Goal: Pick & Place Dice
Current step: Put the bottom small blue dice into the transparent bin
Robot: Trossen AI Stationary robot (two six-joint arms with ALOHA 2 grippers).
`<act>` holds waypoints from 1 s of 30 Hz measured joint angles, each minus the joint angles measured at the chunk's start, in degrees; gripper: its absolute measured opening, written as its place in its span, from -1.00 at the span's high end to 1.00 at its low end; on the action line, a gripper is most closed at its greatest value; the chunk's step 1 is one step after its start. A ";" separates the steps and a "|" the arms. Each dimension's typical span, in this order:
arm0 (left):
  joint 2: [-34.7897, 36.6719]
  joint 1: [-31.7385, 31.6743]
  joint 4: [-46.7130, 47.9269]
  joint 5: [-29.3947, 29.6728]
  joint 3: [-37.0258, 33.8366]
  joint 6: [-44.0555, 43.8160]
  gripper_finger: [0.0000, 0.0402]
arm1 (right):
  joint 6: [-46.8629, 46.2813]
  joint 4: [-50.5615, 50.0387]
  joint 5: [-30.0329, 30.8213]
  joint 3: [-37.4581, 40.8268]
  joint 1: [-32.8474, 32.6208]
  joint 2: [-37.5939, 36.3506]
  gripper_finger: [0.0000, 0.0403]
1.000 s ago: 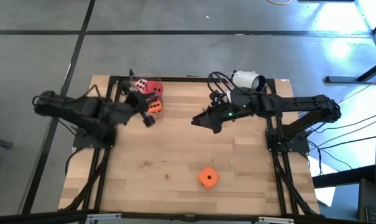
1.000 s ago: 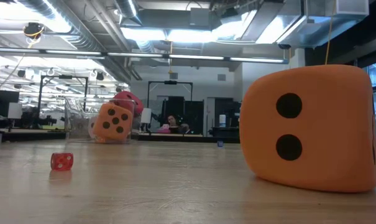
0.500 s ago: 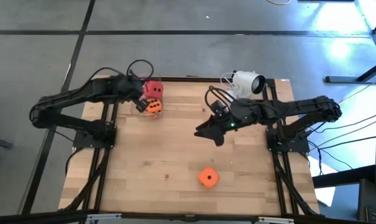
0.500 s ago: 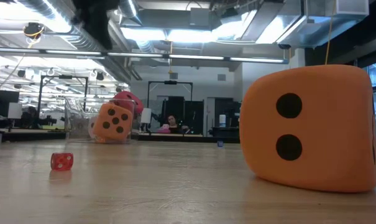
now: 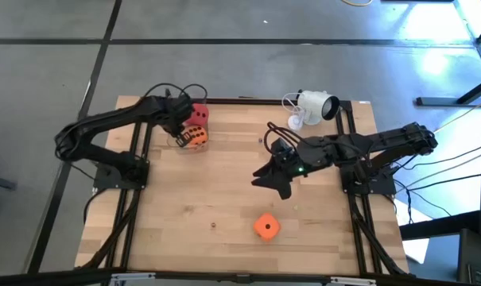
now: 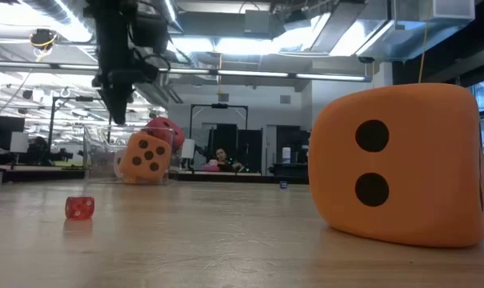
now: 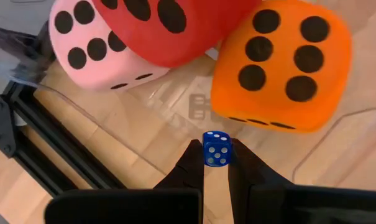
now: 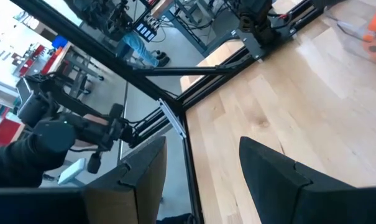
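Left gripper moved above clear box, pinching small blue die; drop seems next. Right gripper open, empty.

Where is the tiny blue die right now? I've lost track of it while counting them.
The small blue die is pinched in the left pincer, at the table's far left, just above the clear container holding the orange die, red die and pink die.

The high view looks straight down on the whole bench. The low view sits at bench level, very near the front orange die, facing across to the stacked dice at ten o'clock. The left wrist view looks closely down on that stack, shared with both. The right wrist view faces the bench edge and the room.
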State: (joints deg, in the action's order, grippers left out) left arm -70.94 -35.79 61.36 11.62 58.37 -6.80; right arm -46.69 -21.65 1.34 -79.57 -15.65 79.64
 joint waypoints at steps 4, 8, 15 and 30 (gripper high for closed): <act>-2.52 0.04 -0.34 -0.90 0.00 2.21 0.93 | -0.01 -0.06 0.37 0.00 -0.38 0.00 0.00; -4.37 0.02 -0.31 -1.06 0.00 3.36 0.93 | -0.01 -0.31 0.37 0.00 -0.38 0.00 0.00; -6.38 0.04 -0.14 -1.74 0.00 7.66 0.93 | 0.67 -0.37 1.64 -0.02 -0.60 -0.02 0.00; -7.87 0.00 0.50 -2.74 0.00 11.25 0.74 | 0.83 -0.35 2.32 -0.02 -0.60 -0.02 0.00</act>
State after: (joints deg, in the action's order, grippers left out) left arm -78.81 -35.79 61.86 8.88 58.37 4.45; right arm -45.86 -22.00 3.66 -79.59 -16.25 79.61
